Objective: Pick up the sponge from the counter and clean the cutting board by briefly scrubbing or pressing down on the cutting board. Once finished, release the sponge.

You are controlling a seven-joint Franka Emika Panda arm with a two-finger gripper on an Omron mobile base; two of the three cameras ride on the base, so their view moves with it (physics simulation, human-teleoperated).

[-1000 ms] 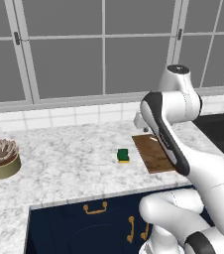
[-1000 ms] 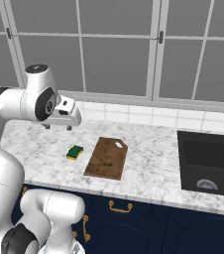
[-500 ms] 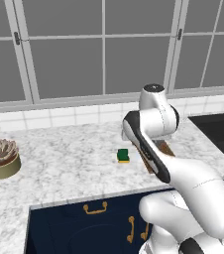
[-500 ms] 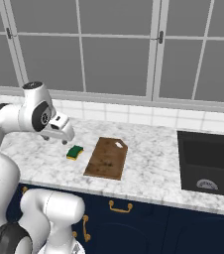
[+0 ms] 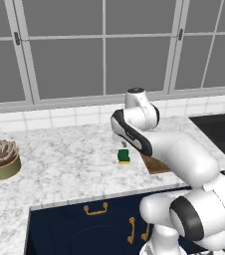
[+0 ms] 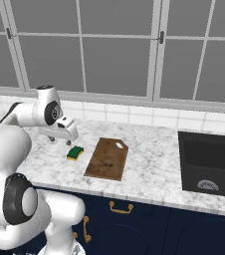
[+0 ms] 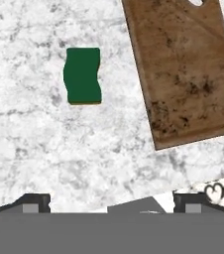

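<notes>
Hand view — sponge [image 7: 83, 75] on counter [image 7: 44, 144], beside cutting board [image 7: 183, 69].

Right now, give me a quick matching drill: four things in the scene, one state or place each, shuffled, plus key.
Things:
1. sponge
2. cutting board
3. gripper
4. sink

States or places:
A. black basin at the counter's far right
B. hanging above the counter, holding nothing
C. green top up, lying beside the board, untouched
D. brown, stained, handle hole toward the window

Pairs: 1-C, 2-D, 3-B, 4-A
</notes>
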